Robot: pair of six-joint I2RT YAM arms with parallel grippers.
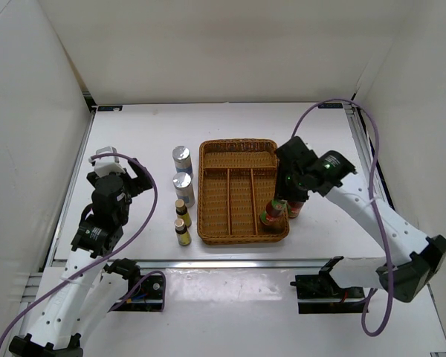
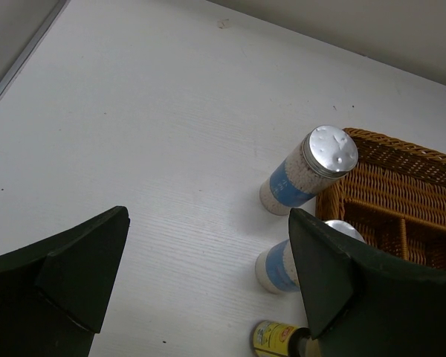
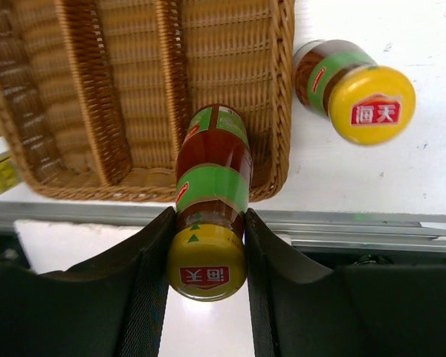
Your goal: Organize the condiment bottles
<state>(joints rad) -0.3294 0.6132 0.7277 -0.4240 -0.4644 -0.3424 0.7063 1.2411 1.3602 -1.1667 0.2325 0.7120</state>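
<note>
While the right gripper pinches a red sauce bottle just under its cap, base over the wicker tray's near right compartment, the left gripper gapes empty. The bottle looks rigid, slick and likely top-heavy; the neck hold suits it.

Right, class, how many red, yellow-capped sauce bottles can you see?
2. One bottle is in the wicker tray's near right corner, held by the right gripper; the other bottle stands on the table just outside it.
</note>
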